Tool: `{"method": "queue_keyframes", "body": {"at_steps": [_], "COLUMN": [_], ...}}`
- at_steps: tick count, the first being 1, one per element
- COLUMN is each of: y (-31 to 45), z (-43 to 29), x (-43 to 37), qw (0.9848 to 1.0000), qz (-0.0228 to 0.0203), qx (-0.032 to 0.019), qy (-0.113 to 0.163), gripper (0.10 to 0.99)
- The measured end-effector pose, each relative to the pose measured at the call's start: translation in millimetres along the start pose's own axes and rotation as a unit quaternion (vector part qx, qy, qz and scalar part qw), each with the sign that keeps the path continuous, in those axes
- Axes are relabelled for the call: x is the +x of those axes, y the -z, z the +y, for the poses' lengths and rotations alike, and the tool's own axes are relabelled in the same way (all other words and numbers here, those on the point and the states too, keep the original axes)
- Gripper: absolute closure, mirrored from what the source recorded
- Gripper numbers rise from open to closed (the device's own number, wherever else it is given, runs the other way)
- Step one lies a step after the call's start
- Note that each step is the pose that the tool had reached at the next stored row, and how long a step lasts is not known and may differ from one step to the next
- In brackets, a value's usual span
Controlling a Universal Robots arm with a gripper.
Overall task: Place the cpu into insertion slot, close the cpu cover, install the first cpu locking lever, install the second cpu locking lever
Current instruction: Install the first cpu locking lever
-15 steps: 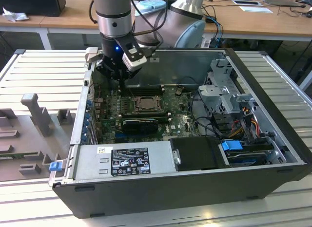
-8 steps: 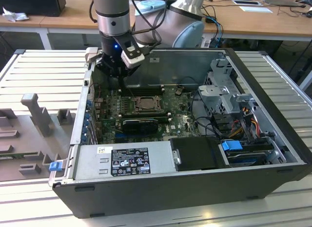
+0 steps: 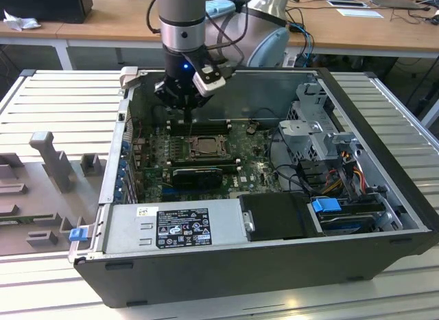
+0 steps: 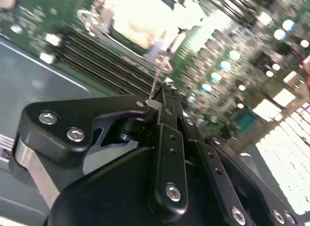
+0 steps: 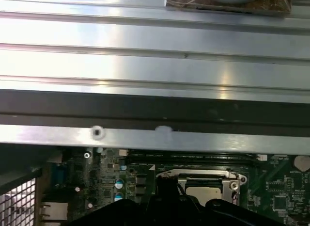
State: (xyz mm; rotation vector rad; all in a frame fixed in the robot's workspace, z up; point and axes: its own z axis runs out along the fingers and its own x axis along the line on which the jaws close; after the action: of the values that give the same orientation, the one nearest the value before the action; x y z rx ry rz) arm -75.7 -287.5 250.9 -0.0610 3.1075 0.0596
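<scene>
In the exterior view my gripper [image 3: 188,119] reaches down into the open computer case, just behind the insertion slot [image 3: 184,154] on the green board. The silver-grey cpu [image 3: 204,147] lies in the slot, and the cpu cover [image 3: 204,137] is folded flat around it. In the second wrist view the black fingers [image 4: 167,134] are pressed together at the gripper [image 4: 156,104] on a thin silvery locking lever [image 4: 156,83] that rises toward the bright socket. The first wrist view shows the cpu [image 5: 202,191] framed by the cover [image 5: 193,174], beside the dark gripper [image 5: 167,189].
Long black memory slots [image 4: 97,51] run between the socket and the case's far wall [image 3: 267,93]. A black card [image 3: 197,174] sits in front of the socket, then the silver power supply [image 3: 175,227]. A drive cage [image 3: 315,128] and cables [image 3: 343,170] crowd the exterior view's right.
</scene>
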Motion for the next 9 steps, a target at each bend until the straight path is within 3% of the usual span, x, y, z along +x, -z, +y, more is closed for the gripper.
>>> {"method": "queue_keyframes", "body": {"at_steps": [2, 4, 6, 8, 9], "y": [-3.5, -4.7, -5.2, -6.3, -7.7], "z": [-0.7, -1.1, -2.1, -4.6, -4.7], "x": [-13.5, -21.6, -23.2, -23.0, -23.2], "qw": [1.0000, 1.0000, 0.9999, 0.9996, 0.9996], "qz": [0.0008, 0.0014, 0.0013, 0.0006, 0.0004], "qx": [0.0002, -0.0012, -0.0129, -0.0278, -0.0282], "qy": [0.000, 0.000, 0.000, -0.001, -0.001], "gripper": [0.980, 0.980, 0.980, 0.980, 0.980]}}
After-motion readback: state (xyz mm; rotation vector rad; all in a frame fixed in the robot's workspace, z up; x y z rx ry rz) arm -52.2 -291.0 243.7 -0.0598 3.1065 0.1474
